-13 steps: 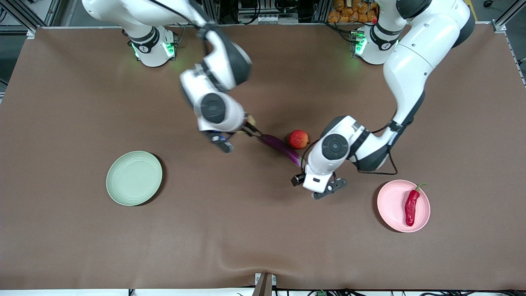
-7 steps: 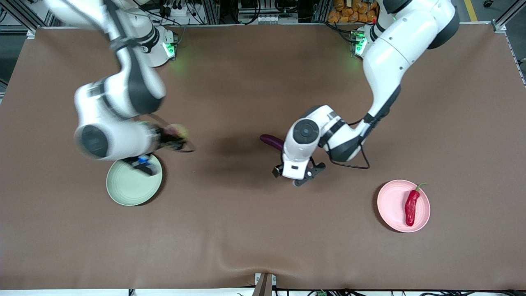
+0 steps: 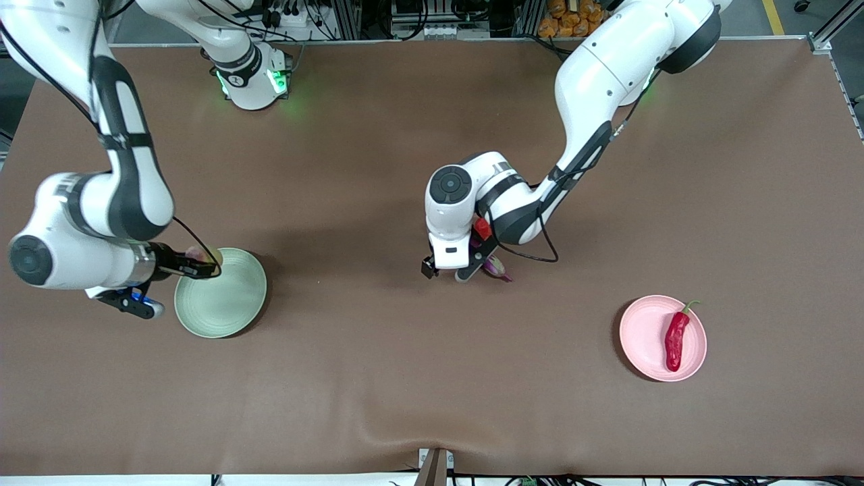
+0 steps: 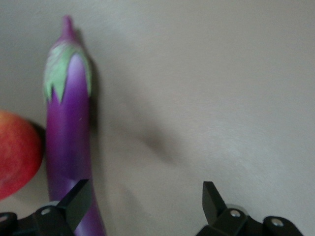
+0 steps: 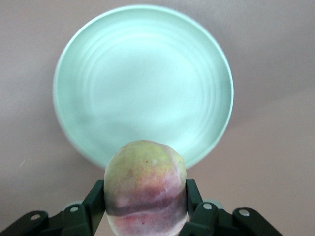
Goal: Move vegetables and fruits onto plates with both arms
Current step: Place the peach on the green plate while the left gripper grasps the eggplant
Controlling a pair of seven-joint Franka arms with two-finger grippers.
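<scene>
My right gripper (image 3: 200, 265) is shut on the pink-and-yellow-green peach (image 5: 145, 187), held over the rim of the pale green plate (image 3: 226, 297); that plate also shows in the right wrist view (image 5: 142, 78). My left gripper (image 4: 146, 196) is open, low over the table beside the purple eggplant (image 4: 69, 132), one finger (image 4: 78, 196) at its side. The red apple (image 4: 15, 152) lies against the eggplant. In the front view the left hand hides most of both; the eggplant's tip (image 3: 497, 267) and a bit of apple (image 3: 481, 226) show. The red chili pepper (image 3: 675, 339) lies on the pale pink plate (image 3: 644, 334).
Brown cloth covers the table (image 3: 378, 378). The robot bases stand along the edge farthest from the front camera. The right arm's forearm (image 3: 128, 155) hangs over the table at its own end.
My right arm swung the peach from mid-table to over the green plate's rim. My left gripper moved from beside the eggplant and apple to over them, now covering them.
</scene>
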